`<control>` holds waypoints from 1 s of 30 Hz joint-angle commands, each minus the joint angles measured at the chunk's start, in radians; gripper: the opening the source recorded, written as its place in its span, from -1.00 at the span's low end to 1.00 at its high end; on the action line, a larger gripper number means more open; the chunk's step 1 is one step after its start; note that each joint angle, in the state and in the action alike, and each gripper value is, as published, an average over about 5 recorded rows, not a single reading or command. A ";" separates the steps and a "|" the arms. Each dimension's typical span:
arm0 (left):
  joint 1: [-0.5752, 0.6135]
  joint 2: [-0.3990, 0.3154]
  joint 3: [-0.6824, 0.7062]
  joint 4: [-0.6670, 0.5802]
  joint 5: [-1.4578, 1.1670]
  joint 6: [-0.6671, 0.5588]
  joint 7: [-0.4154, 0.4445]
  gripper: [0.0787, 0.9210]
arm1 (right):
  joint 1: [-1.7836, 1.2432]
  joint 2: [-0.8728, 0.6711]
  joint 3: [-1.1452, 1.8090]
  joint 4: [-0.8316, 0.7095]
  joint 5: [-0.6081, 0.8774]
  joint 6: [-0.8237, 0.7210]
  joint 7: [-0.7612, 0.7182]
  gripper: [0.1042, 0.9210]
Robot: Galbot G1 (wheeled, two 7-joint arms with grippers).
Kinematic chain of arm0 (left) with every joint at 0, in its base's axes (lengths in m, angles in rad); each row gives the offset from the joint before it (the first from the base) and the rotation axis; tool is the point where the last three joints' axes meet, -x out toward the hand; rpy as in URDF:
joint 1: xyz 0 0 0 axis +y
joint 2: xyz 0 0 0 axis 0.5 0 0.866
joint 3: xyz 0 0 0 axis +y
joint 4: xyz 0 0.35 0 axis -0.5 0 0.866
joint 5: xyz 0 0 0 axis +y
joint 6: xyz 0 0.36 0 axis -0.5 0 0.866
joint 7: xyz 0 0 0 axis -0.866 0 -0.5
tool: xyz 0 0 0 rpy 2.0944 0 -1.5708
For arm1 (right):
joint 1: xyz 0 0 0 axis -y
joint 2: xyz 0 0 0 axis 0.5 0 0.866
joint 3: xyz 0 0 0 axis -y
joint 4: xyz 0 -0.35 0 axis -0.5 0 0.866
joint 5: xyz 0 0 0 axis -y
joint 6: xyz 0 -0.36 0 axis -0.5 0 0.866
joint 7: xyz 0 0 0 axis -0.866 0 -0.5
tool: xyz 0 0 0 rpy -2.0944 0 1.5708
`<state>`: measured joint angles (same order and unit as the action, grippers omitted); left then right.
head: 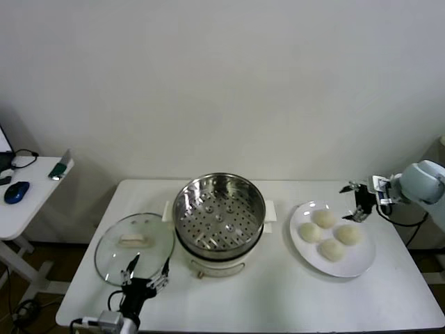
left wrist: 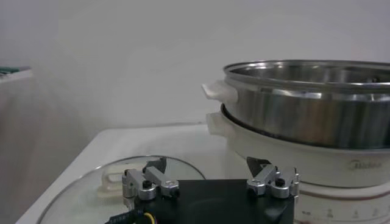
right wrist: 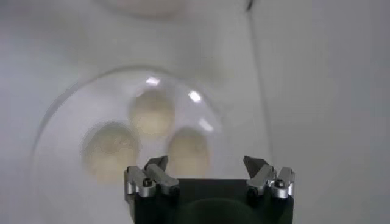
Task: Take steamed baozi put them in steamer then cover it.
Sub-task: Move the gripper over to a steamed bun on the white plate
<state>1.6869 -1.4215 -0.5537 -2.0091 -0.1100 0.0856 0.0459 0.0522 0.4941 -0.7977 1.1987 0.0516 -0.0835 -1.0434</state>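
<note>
Head view: four steamed baozi on plate, right side of table, just near-left of right gripper. One steamer at centre; one cover flat to its left, left gripper over its near edge.

Left wrist view: fingers spread, gripping nothing.

Right wrist view: three baozi visible; fingers spread wide, empty.

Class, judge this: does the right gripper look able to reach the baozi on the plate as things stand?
Probably yes: the right gripper hangs open beside the plate, and nothing covers the baozi.
</note>
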 commanded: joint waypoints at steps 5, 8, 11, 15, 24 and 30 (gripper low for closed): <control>0.002 -0.017 -0.006 -0.001 0.006 -0.001 0.000 0.77 | 0.139 0.186 -0.209 -0.243 -0.056 0.048 -0.131 0.76; 0.005 -0.021 -0.011 -0.003 0.006 -0.003 0.000 0.77 | 0.118 0.255 -0.183 -0.310 -0.059 0.049 -0.109 0.76; 0.006 -0.024 -0.013 -0.003 0.007 -0.004 0.000 0.77 | 0.104 0.305 -0.168 -0.366 -0.065 0.053 -0.094 0.76; 0.007 -0.026 -0.013 -0.003 0.008 -0.008 0.000 0.77 | 0.081 0.348 -0.147 -0.422 -0.070 0.061 -0.075 0.76; 0.005 -0.032 -0.005 -0.001 0.018 -0.012 0.003 0.77 | 0.049 0.385 -0.106 -0.476 -0.118 0.066 -0.042 0.76; 0.002 -0.030 -0.004 0.001 0.017 -0.014 0.004 0.77 | 0.031 0.411 -0.069 -0.521 -0.134 0.071 -0.021 0.76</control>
<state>1.6883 -1.4523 -0.5588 -2.0082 -0.0937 0.0722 0.0496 0.0871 0.8709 -0.8779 0.7331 -0.0618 -0.0196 -1.0718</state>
